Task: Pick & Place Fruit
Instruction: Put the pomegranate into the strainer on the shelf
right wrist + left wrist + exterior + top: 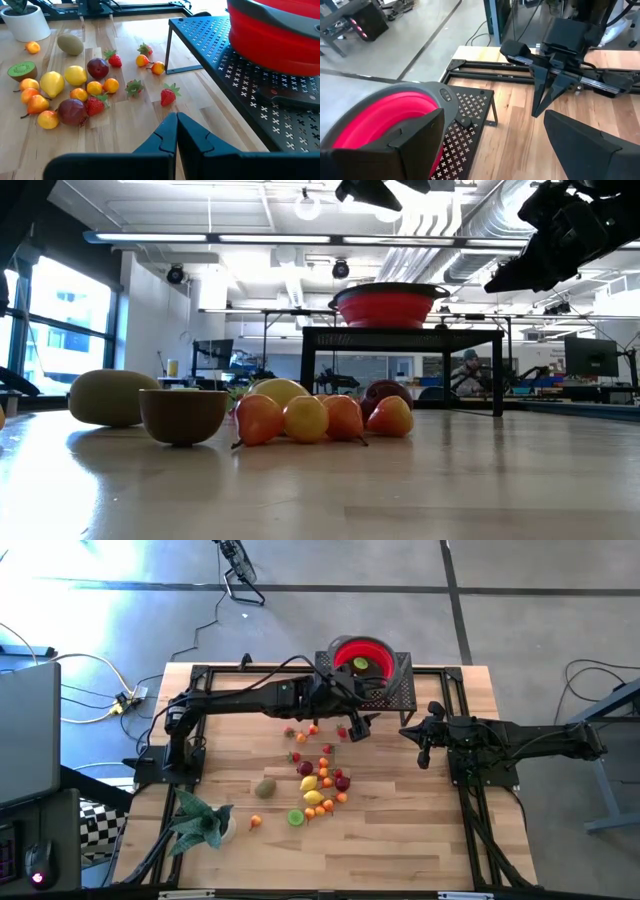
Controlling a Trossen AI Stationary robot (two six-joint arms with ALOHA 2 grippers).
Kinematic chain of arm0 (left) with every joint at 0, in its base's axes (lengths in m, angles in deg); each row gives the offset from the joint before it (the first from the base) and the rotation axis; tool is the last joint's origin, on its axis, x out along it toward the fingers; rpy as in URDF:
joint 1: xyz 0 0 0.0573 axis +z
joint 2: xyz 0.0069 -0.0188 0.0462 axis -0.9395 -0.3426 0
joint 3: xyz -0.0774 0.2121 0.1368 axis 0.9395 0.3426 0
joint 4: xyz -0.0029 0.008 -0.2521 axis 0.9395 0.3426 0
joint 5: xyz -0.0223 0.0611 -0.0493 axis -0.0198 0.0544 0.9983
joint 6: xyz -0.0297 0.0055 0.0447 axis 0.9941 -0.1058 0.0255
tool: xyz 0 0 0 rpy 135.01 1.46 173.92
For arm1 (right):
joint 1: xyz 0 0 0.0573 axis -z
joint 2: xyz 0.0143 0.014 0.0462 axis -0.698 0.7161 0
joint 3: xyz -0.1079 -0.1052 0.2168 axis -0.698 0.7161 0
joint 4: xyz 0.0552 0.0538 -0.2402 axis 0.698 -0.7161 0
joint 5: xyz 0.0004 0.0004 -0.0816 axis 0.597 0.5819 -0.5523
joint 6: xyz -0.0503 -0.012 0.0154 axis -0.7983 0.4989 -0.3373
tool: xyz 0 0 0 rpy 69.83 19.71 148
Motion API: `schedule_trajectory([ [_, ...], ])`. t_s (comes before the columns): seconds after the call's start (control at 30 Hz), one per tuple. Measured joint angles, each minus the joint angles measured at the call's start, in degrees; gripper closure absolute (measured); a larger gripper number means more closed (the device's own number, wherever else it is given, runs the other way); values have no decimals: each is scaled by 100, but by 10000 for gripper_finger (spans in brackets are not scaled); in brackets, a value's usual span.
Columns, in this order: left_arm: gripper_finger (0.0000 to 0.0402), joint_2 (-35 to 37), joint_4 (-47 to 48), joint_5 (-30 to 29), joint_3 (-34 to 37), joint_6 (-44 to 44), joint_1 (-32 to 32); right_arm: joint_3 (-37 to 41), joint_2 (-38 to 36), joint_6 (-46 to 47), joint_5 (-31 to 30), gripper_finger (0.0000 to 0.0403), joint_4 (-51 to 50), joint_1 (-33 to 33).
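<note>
Several small toy fruits (318, 778) lie loose on the wooden table: lemons, strawberries, tiny oranges, plums, a kiwi (70, 44) and a cut kiwi half (22, 68). A red bowl (360, 653) stands on a black perforated stand (398, 690) at the far edge, with one green fruit (360, 663) inside. My left gripper (357, 726) hangs open just on the near side of the stand, above the table; in its wrist view the left gripper (505, 150) has nothing between its fingers. My right gripper (176, 122) is shut and empty, to the right of the fruits.
A green plant in a white pot (203, 822) stands at the near left. A black frame (330, 670) runs round the table's edges. Bare wood (400, 830) lies near the front, right of the fruits. The stand's thin leg (168, 47) rises beside two strawberries.
</note>
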Motion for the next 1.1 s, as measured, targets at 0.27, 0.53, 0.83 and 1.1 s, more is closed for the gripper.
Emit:
schedule_trajectory([
  [0.27, 64, -2, -11, 2, 0, 0, 0, 0, -2, -2, -225, 400, 0, 2],
  [0.53, 64, -4, -304, 17, 0, -417, 2, 0, -1, -2, -740, 400, 0, 2],
  [0.83, 64, -87, -1471, 58, 1036, -346, 171, 2, -1, 39, -737, 400, -59, 2],
  [1.1, 64, 280, -3449, 69, 2394, -607, 225, 1, -1, 65, -728, 400, -94, 2],
])
